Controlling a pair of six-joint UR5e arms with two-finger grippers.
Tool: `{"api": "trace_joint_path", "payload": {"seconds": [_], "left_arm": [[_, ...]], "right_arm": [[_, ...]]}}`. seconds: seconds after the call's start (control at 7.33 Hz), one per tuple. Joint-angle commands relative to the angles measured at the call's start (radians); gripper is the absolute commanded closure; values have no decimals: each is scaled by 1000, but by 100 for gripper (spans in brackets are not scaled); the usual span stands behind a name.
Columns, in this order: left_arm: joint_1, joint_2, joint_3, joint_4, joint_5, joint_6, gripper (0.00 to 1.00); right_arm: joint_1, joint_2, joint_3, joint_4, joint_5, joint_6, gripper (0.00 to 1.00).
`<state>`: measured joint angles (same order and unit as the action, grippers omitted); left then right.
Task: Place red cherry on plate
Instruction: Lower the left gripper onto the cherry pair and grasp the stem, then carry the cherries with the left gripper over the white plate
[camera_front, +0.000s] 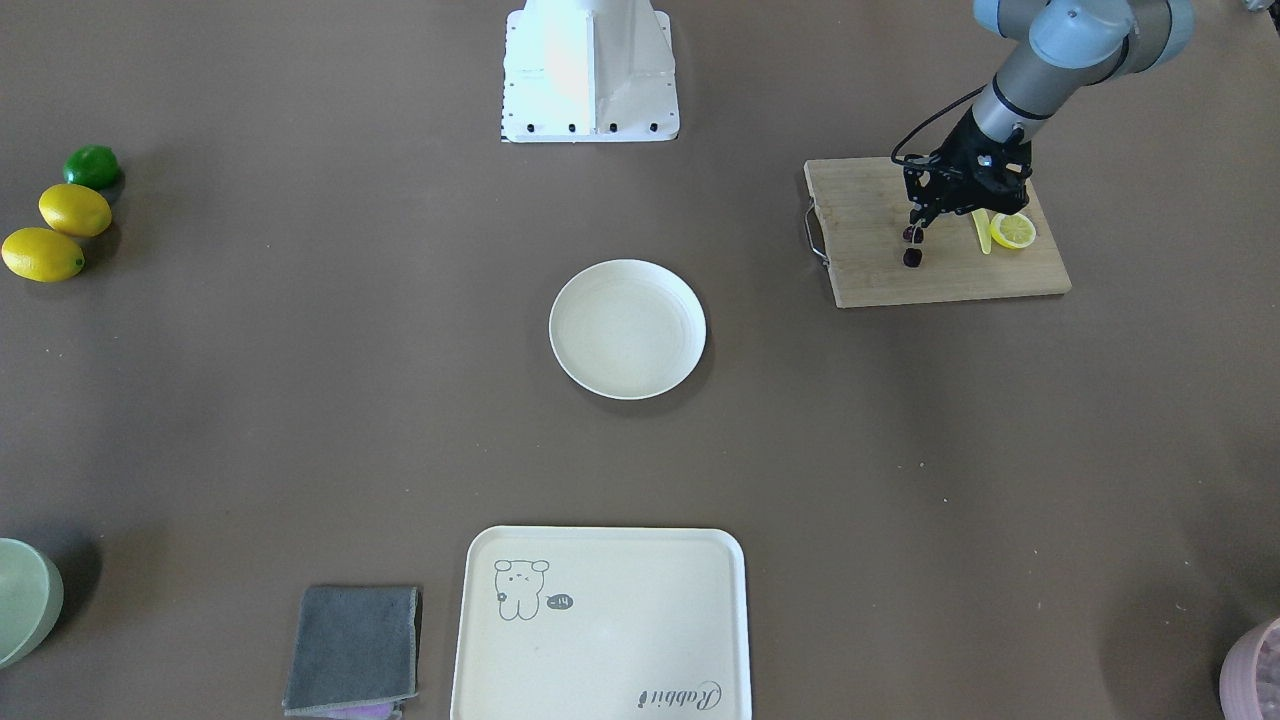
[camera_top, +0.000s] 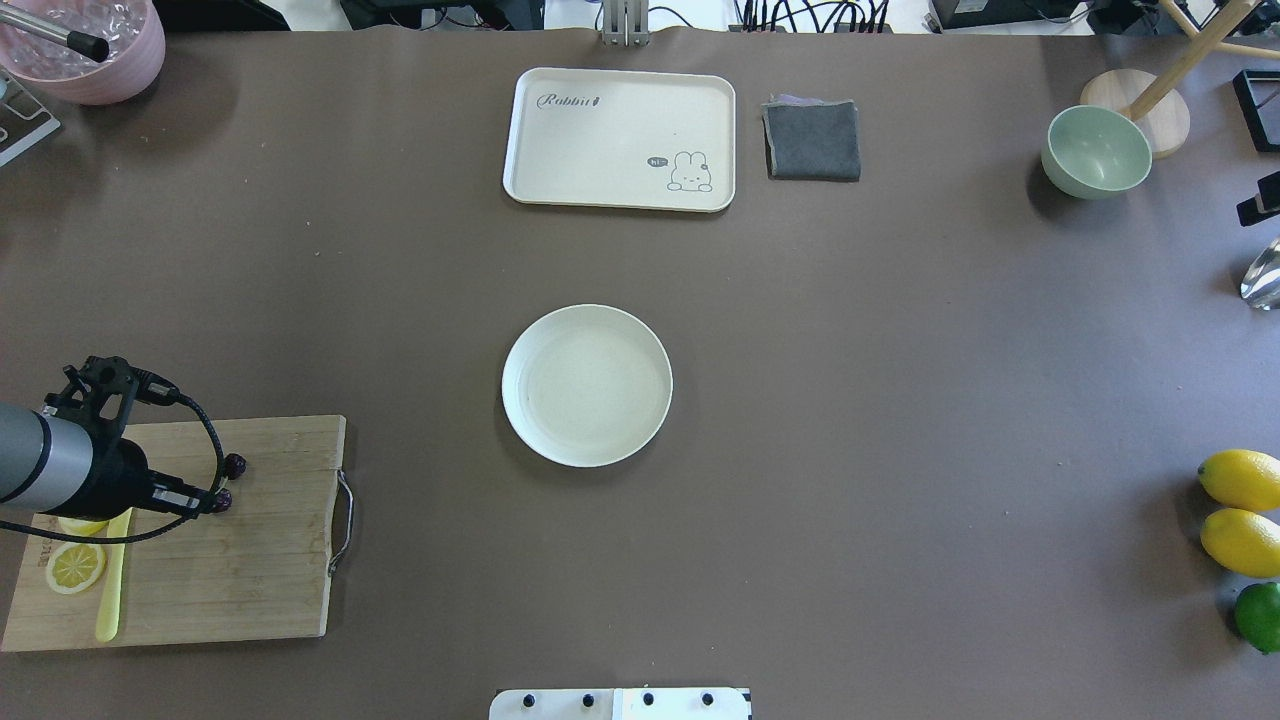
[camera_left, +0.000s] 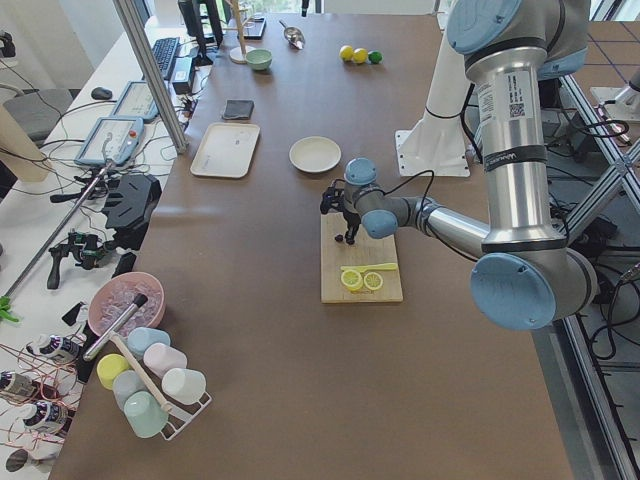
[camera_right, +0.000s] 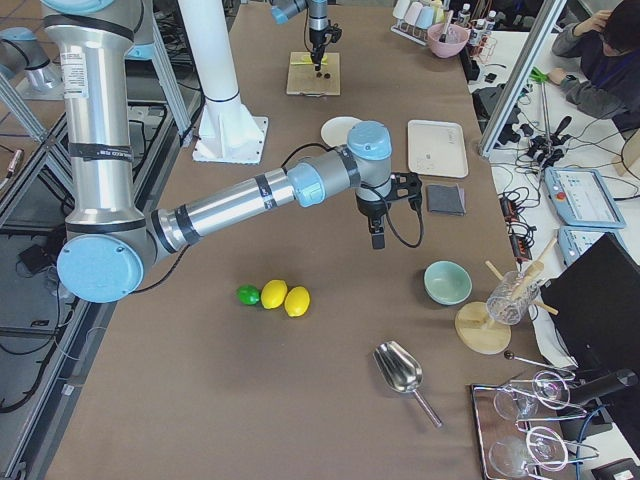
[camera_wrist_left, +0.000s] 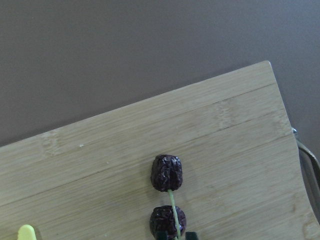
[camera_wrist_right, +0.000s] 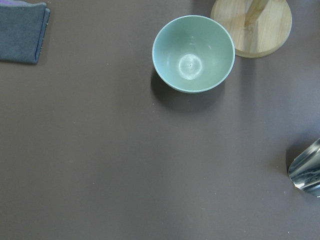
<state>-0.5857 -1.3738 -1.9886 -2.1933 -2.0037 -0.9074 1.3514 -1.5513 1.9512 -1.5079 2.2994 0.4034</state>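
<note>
The stem of the red cherry (camera_wrist_left: 167, 172) is between the fingers of the closing left pincer (camera_wrist_left: 175, 235) on the cutting board (camera_wrist_left: 100, 165); the opening of the right pincer (camera_right: 377, 238) cannot be told.

Wooden cutting board (camera_top: 240, 570) carries two lemon slices (camera_top: 75, 567) and yellow knife (camera_top: 108, 590). Tray (camera_top: 600, 140) lies beside grey cloth (camera_top: 812, 140).

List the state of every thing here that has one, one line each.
Pair of dark maroon round cherries on green stems: over the wooden cutting board, stem between the fingers, not yet pinched.
Left gripper: jaws slightly open, closing on that stem.
Right gripper: cannot tell whether open or shut.
Round cream-white plate: upright, empty.
Rectangular cream tray: empty.
Pale green bowl: upright, empty.
Grey cloth: folded.
</note>
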Motion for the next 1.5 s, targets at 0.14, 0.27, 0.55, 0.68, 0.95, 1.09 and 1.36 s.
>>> {"api": "trace_joint_path", "payload": {"seconds": [0.14, 0.27, 0.55, 0.68, 0.95, 1.09, 1.36], "left_arm": [[-17, -14, -35, -5, -3, -5, 100], [-17, -45, -58, -3, -10, -19, 100], [-14, -271, 21, 7, -9, -160, 100], [-3, -404, 92, 10, -6, -245, 100], [6, -594, 210, 49, 0, -294, 100], [10, -688, 274, 72, 35, -333, 100], [105, -784, 359, 75, 177, -381, 100]], "right_arm": [[0, -7, 0, 2, -2, -3, 0], [5, -16, 0, 2, -2, -9, 0], [72, -59, 2, 3, -2, -76, 0], [107, -90, -3, -3, 3, -124, 0], [153, -140, -3, -11, 9, -203, 0], [169, -176, -9, -11, 9, -295, 0], [178, -223, -24, -8, 6, -308, 0]]}}
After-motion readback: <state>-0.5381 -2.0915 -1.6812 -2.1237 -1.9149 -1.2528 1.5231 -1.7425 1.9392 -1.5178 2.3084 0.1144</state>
